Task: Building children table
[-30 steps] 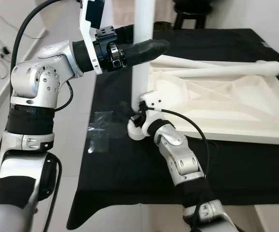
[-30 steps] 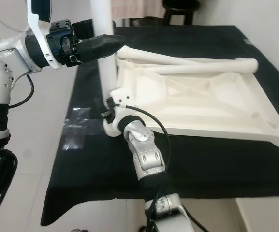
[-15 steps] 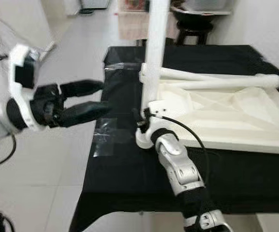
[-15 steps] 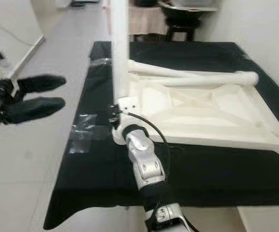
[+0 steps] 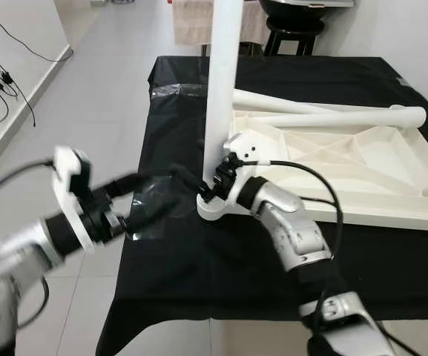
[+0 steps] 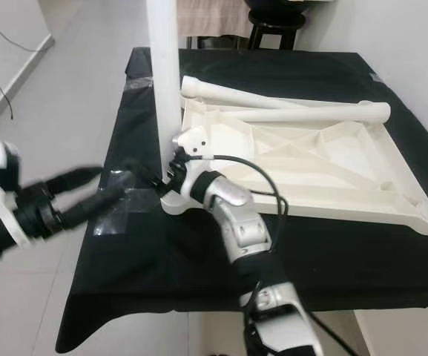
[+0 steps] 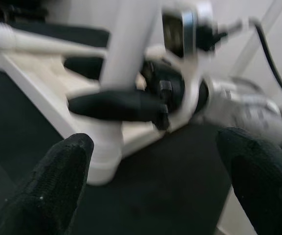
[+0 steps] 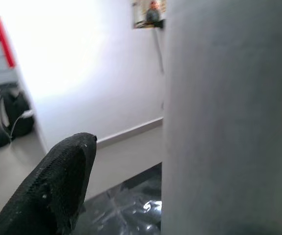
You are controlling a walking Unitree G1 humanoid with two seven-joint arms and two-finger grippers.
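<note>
Left eye view: smooth white cylindrical leg (image 5: 221,81) upright on ribbed tabletop (image 5: 332,167).

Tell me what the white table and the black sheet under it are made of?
The white table looks like moulded plastic: smooth, matte, with ribs crossing its underside. The upright leg that the right claw reaches has the same look. The black sheet seems to be cloth, since it hangs limp over the edge. The shiny patch is probably clear tape.

White tabletop (image 5: 347,159) on black-draped table (image 5: 199,259)
</note>
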